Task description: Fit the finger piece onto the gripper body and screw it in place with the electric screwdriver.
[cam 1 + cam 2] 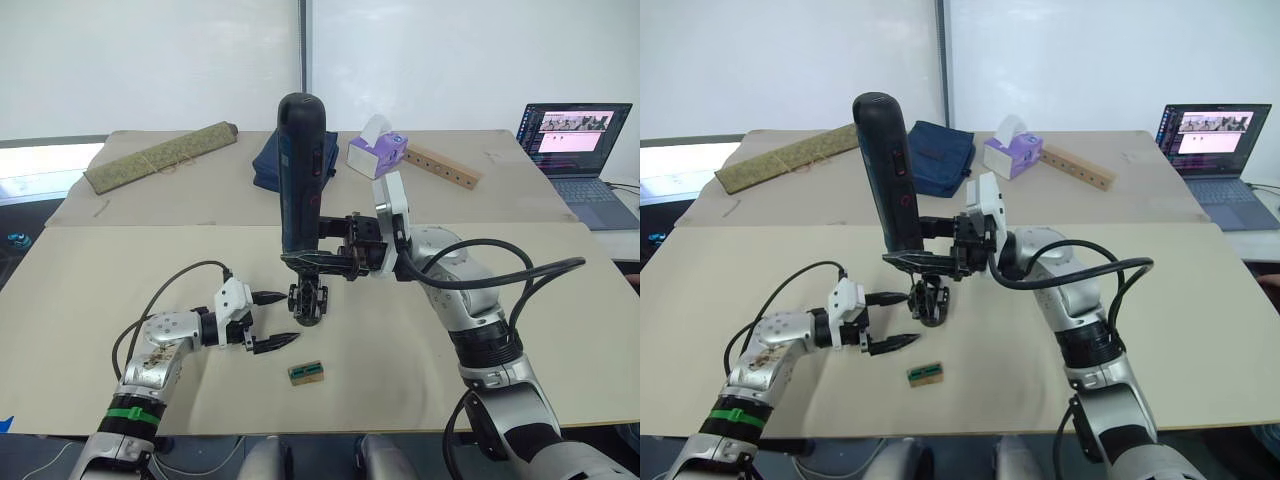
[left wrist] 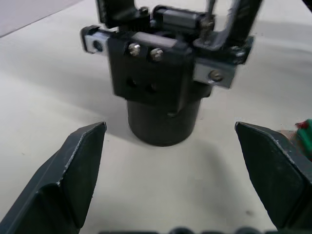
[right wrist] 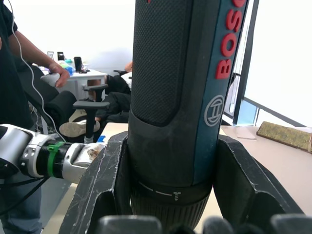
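The electric screwdriver (image 1: pixel 300 170) stands upright, bit end down, with my right gripper (image 1: pixel 316 262) shut around its lower collar; the right wrist view shows its two fingers (image 3: pixel 105 185) clamped on either side of the tool (image 3: pixel 180 97). Directly beneath the tool the gripper body (image 1: pixel 308 302) sits on the table; the left wrist view shows it as a black block on a round base (image 2: pixel 163 92). My left gripper (image 1: pixel 288 318) is open just left of it, touching nothing. I cannot pick out the finger piece as separate from the body.
A small green-topped block (image 1: pixel 306 372) lies near the front edge. At the back are a rolled mat (image 1: pixel 160 155), a blue cloth (image 1: pixel 268 165), a tissue box (image 1: pixel 377 152), a wooden strip (image 1: pixel 440 165) and a laptop (image 1: pixel 575 150). A person (image 3: pixel 14 58) stands off to the side, near my left arm.
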{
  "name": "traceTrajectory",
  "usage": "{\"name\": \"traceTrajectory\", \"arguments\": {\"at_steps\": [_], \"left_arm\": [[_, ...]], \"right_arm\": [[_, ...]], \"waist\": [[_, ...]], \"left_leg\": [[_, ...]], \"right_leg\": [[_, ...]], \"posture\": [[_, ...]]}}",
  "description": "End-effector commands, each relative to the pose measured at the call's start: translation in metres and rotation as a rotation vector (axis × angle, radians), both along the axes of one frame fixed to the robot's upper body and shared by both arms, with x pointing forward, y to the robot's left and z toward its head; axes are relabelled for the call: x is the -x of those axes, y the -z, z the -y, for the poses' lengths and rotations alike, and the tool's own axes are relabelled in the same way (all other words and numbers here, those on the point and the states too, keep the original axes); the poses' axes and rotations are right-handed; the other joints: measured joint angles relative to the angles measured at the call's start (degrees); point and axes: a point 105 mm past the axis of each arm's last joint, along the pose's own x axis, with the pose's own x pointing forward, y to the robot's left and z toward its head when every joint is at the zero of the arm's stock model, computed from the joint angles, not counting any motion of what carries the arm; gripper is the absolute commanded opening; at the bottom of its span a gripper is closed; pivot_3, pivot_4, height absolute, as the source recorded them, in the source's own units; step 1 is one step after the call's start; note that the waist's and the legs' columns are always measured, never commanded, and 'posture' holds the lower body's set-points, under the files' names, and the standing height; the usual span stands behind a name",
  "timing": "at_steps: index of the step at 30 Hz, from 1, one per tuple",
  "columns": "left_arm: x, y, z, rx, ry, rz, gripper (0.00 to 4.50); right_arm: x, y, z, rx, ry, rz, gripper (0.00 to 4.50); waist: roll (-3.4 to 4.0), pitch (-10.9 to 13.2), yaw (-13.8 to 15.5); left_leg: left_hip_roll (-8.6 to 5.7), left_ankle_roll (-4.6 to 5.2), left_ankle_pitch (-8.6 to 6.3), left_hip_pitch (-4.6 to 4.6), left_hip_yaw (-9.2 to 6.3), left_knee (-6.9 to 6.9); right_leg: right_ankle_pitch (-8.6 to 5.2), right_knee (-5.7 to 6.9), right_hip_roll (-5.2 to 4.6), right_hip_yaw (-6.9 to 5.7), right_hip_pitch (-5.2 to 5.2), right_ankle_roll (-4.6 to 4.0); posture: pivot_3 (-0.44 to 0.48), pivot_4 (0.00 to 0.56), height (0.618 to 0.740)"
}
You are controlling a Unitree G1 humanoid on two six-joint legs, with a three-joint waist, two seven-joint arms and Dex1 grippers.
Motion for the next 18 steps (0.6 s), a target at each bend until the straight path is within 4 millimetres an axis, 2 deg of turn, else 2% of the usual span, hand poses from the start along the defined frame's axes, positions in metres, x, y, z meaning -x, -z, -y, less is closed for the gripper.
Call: {"name": "traceTrajectory", "arguments": {"at_steps": [1,7,18], "left_arm": [[-0.002,-0.004,0.009,0.002,0.043,0.035,4.5],[-0.007,0.004,0.019,0.01,0.071,0.026,4.5],[-0.011,0.005,0.028,0.045,0.101,0.027,4.5]], "right_arm": [[0.007,-0.014,-0.001,-0.031,-0.019,0.069,1.95],[0.007,-0.013,0.0,-0.027,-0.012,0.069,1.95],[0.007,-0.013,0.0,-0.025,-0.007,0.069,1.95]], "waist": [[0.0,0.0,0.01],[0.0,0.0,0.0],[0.0,0.0,0.01]], "left_leg": [[0.0,0.0,0.0,-0.01,0.0,0.0],[-0.01,0.0,0.0,-0.02,0.0,0.0],[-0.02,0.0,0.0,-0.04,-0.01,0.0]], "right_leg": [[0.0,0.0,0.0,0.0,0.0,0.0],[0.0,-0.01,0.0,0.0,-0.01,0.0],[0.0,0.01,0.0,-0.01,-0.01,0.01]], "posture": [[0.0,0.15,0.74],[0.0,0.15,0.74],[0.0,0.15,0.74]]}}
